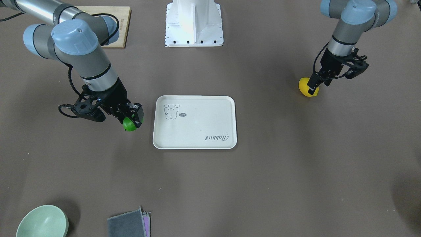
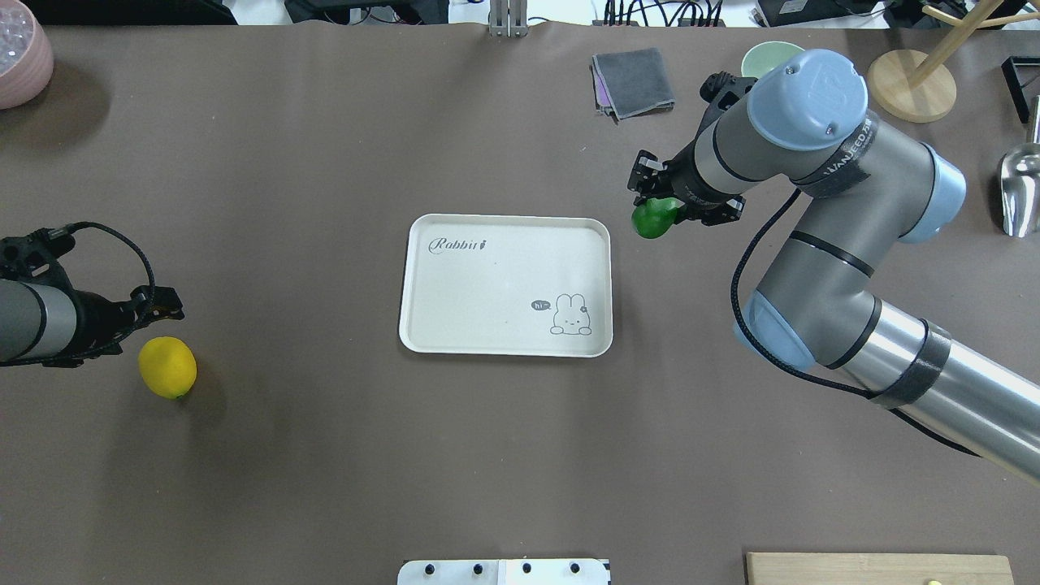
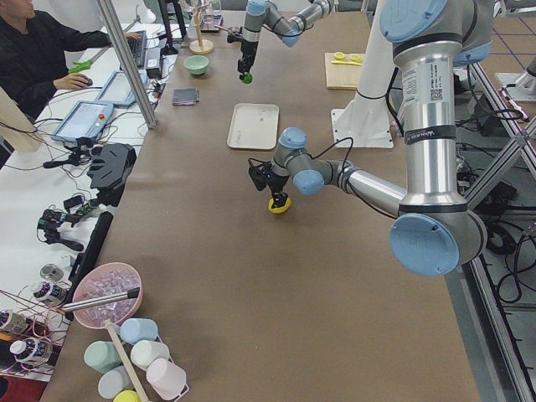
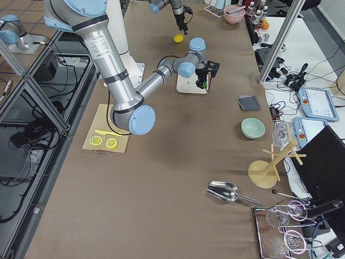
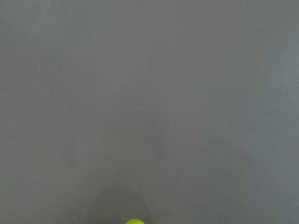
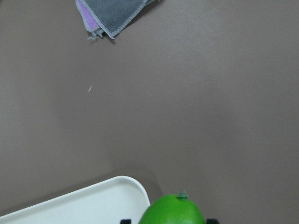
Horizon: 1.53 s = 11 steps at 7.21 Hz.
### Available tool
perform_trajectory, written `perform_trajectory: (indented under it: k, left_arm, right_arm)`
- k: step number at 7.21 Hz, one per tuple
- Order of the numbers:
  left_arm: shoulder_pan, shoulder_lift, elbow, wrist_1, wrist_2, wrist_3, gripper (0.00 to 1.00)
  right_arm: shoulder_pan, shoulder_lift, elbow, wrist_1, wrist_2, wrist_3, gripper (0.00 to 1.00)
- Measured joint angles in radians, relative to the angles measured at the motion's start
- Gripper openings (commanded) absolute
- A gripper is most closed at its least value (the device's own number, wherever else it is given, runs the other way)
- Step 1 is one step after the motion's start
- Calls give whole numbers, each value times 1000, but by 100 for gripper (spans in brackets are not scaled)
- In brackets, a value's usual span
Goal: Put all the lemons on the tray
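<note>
The off-white tray (image 1: 197,131) lies mid-table with nothing on it; it also shows in the overhead view (image 2: 487,292). My right gripper (image 1: 133,119) is shut on the green lemon (image 1: 129,125) and holds it above the table just outside the tray's corner (image 6: 93,205). The lemon also shows in the overhead view (image 2: 654,218) and the right wrist view (image 6: 173,211). The yellow lemon (image 1: 306,87) rests on the table far to the tray's other side (image 2: 167,367). My left gripper (image 1: 319,83) is open right beside and above it, one finger in front of the fruit.
A green bowl (image 2: 768,57) and a folded grey cloth (image 2: 634,81) lie at the far edge. A bamboo board (image 4: 105,141) with lemon slices sits near the robot base (image 1: 194,23). A wooden stand (image 2: 910,81), metal scoop (image 2: 1020,191) and pink bowl (image 2: 20,53) line the edges.
</note>
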Motion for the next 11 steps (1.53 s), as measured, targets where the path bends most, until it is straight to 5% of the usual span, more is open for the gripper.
perform_trajectory:
  k: [5, 7, 11]
  left_arm:
    - [82, 4, 18, 0, 46, -41, 92]
    - [109, 2, 25, 0, 47, -40, 0]
    - [75, 9, -30, 14, 26, -6, 0]
  right_arm:
    - [1, 0, 2, 1, -1, 0, 0]
    - [1, 0, 3, 1, -3, 1, 0]
    - [1, 1, 30, 1, -1, 14, 0]
